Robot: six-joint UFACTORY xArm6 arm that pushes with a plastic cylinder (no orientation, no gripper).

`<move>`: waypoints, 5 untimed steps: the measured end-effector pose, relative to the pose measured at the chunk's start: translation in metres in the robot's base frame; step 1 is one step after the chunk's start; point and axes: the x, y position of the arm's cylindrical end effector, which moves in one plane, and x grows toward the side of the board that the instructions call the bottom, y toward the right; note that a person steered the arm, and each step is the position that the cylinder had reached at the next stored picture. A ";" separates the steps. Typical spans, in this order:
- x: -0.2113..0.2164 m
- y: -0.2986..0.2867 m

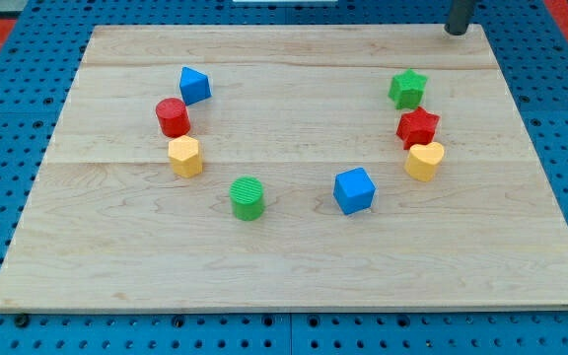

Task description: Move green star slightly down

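Observation:
The green star (407, 89) lies at the upper right of the wooden board (294, 266). A red star (417, 127) sits just below it, nearly touching, and a yellow heart (424, 161) sits below that. My tip (457, 31) is at the view's top right, near the board's top edge, above and to the right of the green star and well apart from it.
On the left are a blue triangular block (194, 85), a red cylinder (173, 117) and a yellow hexagon-like block (184, 156). A green cylinder (248, 198) and a blue cube (354, 190) sit near the middle. Blue pegboard surrounds the board.

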 end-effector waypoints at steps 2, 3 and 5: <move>0.000 0.000; 0.001 0.000; 0.001 -0.003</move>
